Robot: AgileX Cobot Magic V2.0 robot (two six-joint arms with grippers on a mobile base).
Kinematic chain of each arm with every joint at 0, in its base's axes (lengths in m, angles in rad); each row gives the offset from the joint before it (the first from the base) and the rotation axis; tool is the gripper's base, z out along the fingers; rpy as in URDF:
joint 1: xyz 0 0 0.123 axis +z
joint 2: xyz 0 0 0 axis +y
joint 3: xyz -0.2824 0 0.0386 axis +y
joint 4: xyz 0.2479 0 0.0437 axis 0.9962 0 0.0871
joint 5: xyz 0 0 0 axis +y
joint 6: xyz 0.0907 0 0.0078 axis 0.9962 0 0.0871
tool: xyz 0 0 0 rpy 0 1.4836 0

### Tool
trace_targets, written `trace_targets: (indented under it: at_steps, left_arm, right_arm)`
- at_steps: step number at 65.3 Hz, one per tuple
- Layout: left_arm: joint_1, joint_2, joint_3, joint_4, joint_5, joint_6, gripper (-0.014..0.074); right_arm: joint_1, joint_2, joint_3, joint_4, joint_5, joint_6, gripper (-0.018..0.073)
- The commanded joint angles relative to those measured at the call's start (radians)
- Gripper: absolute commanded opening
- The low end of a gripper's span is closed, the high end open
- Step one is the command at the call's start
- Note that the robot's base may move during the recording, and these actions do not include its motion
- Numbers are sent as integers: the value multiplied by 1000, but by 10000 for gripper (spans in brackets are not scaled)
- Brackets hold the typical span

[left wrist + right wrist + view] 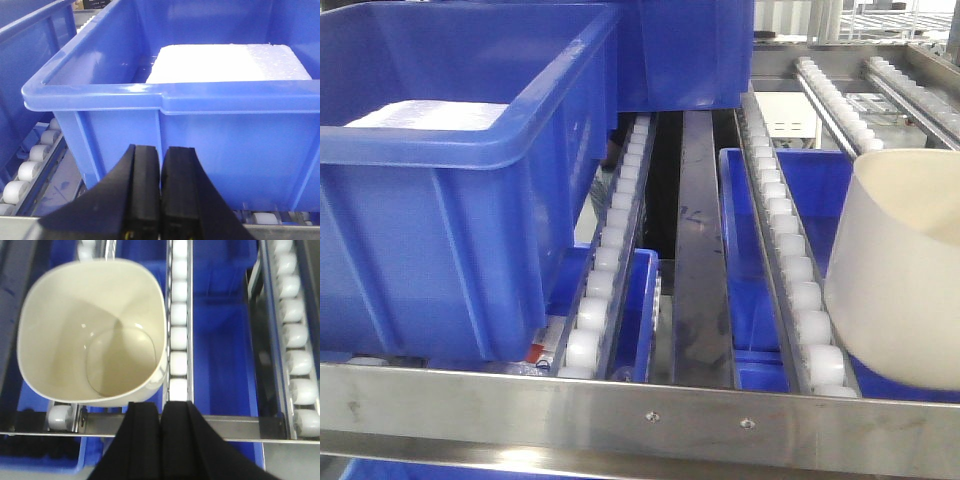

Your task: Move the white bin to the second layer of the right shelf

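You see the white bin (905, 280) at about three o'clock in the front view, sitting over the roller lanes of the right shelf second layer (640, 408), just behind the steel front rail; whether its base rests squarely on the rollers you cannot tell. Judge it light, stiff and empty, but its glossy walls taper toward the base, so a pinch on the side would likely slide; the rim is the better hold, one finger inside and one outside. The right gripper (160, 440) sits at six o'clock of the bin in its wrist view, fingers pressed together and holding nothing, tips just short of the near rim. The left gripper (160, 195) is likewise closed and empty, facing the blue crate (200, 125), which holds a white foam block (225, 62). Only the right wrist view shows the bin's bare interior and the white rollers (179, 320) at its three o'clock; only the front view shows its tilted outer wall and the rail's two screws (700, 420).
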Motion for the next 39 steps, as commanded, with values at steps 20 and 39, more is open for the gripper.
trace_targets:
  at_steps: [20, 39]
  left_arm:
    - [-4, -16, 37, -6, -85, -5, 85]
    - [-4, -16, 37, -6, -85, -5, 85]
  right_arm:
    - [-4, -243, 95, -1, -221, -8, 51]
    - [-4, -241, 96, -1, -443, -8, 51]
